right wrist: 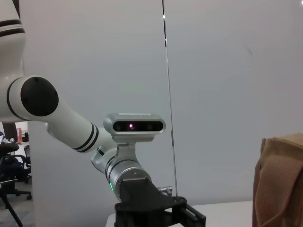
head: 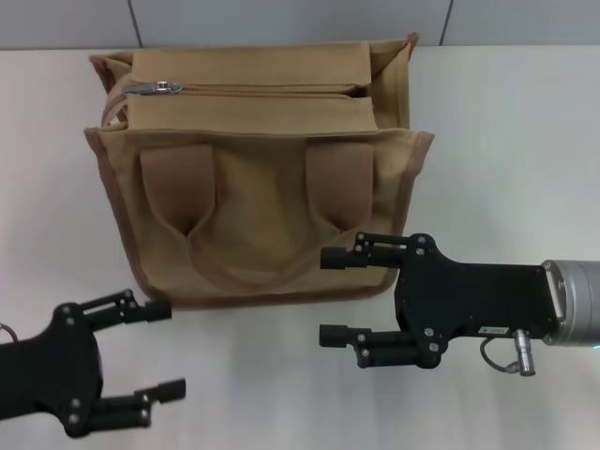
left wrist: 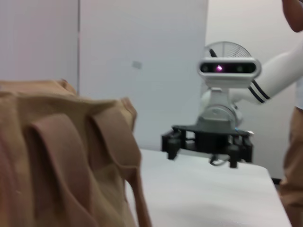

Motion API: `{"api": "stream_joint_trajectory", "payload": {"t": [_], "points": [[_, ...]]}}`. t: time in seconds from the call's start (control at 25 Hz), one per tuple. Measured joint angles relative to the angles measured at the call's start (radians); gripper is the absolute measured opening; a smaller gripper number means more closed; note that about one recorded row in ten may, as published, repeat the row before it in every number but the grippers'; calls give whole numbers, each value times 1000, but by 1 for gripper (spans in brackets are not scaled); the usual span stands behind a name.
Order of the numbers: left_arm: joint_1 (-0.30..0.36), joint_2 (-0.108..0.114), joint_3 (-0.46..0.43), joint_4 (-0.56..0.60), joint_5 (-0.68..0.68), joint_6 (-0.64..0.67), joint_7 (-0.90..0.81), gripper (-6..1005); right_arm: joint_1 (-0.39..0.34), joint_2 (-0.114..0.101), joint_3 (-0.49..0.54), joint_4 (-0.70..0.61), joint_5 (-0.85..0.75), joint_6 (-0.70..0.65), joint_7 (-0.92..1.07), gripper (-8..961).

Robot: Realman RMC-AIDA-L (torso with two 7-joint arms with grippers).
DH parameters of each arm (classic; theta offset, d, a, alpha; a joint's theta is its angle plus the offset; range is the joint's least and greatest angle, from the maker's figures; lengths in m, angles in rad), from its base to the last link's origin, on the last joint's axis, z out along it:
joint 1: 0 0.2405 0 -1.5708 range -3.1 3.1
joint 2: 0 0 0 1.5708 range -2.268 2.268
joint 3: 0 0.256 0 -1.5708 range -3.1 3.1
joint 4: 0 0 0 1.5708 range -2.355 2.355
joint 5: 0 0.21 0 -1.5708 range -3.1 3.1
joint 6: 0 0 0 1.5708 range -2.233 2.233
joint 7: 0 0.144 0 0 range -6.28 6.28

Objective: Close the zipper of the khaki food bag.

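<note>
The khaki food bag (head: 262,216) stands on the white table, its front pocket and one looped strap handle facing me. Its zipper (head: 272,92) runs along the top flap, and the silver pull tab (head: 155,89) lies at the bag's left end. My left gripper (head: 169,349) is open and empty near the table's front left, in front of the bag's left corner. My right gripper (head: 328,295) is open and empty just in front of the bag's lower right corner. The bag also shows in the left wrist view (left wrist: 61,161) and the right wrist view (right wrist: 279,184).
The white table (head: 506,122) stretches right of and in front of the bag. A grey panelled wall (head: 281,19) stands behind it. The left wrist view shows the right gripper (left wrist: 208,142) across the table; the right wrist view shows the left arm (right wrist: 128,175).
</note>
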Motion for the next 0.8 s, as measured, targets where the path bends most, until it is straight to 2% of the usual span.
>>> {"api": "stream_joint_trajectory", "payload": {"t": [0.16,0.24,0.28,0.32,0.36,0.4,0.48,0.8], "points": [[3,-2,-74,-26,-57,-2,4,802,0,1,0,2,4,7,-1,725],[6,-2,-144,-65,-113,-8,9,802,-3,3,0,4,6,9,-1,725],[8,-3,-223,-97,-163,-21,21,802,-5,3,0,5,6,9,-1,725],[8,-3,-223,-97,-163,-21,21,801,-5,3,0,9,7,10,-1,725],[9,-3,-277,-119,-194,-34,33,801,-5,3,0,16,7,10,-2,725],[9,-3,-277,-119,-194,-34,33,801,-4,4,0,23,8,11,-3,725],[-1,-5,-358,-178,-261,-78,72,801,0,4,2,51,9,12,-28,725],[-84,-3,-369,-213,-318,-164,68,800,-1,5,9,90,10,12,-64,726]]}}
